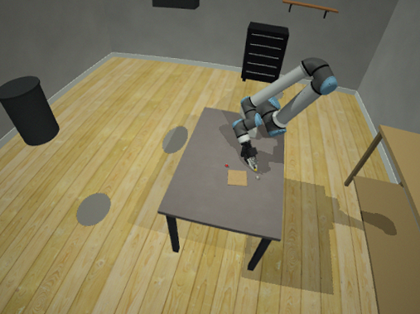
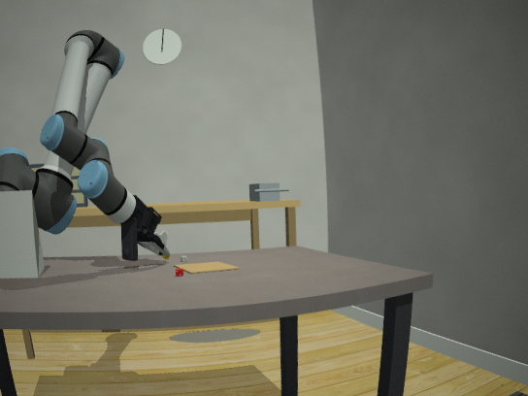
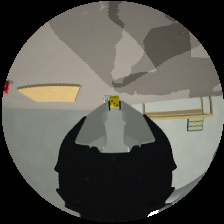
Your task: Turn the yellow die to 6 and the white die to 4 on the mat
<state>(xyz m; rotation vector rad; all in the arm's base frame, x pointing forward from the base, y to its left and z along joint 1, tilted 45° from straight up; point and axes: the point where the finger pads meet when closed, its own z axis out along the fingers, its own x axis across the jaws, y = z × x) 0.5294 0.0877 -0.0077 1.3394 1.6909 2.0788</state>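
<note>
My gripper [image 1: 254, 168] is shut on the small yellow die [image 3: 114, 103] and holds it low, close above the grey table, tilted down. It also shows in the exterior view [image 2: 166, 255]. The white die [image 1: 257, 177] lies on the table just off the right edge of the tan mat [image 1: 237, 177]; in the wrist view it peeks out right behind the yellow die [image 3: 106, 98]. The red die [image 1: 225, 165] lies on the table off the mat's far left corner, and in the side view [image 2: 179, 273] it sits just in front of the mat [image 2: 206, 267].
A grey block [image 2: 18, 233] stands at the table's left end by the arm's base. A wooden bench [image 2: 194, 209] with a grey box [image 2: 264, 191] stands beyond the table. A black bin [image 1: 27, 110] and a black drawer cabinet [image 1: 265, 52] stand on the floor.
</note>
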